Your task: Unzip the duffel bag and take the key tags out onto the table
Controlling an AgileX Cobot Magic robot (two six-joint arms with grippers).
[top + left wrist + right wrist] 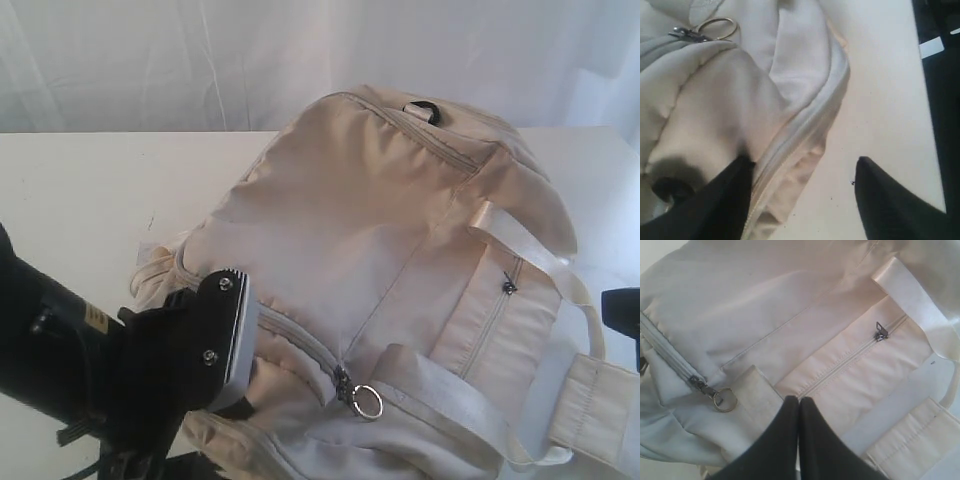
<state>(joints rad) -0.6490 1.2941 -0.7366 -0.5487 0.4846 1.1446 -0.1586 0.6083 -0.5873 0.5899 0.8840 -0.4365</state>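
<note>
Desk (80,190) white, bag (370,200) lying on it, zips look closed. Left gripper (803,162) at bag's left end, released: one finger against the bag's edge, the other over bare desk. Right gripper (799,400) clenched, empty, right of bag, facing its front pocket. Pull ring (368,402) on bag's front.
</note>
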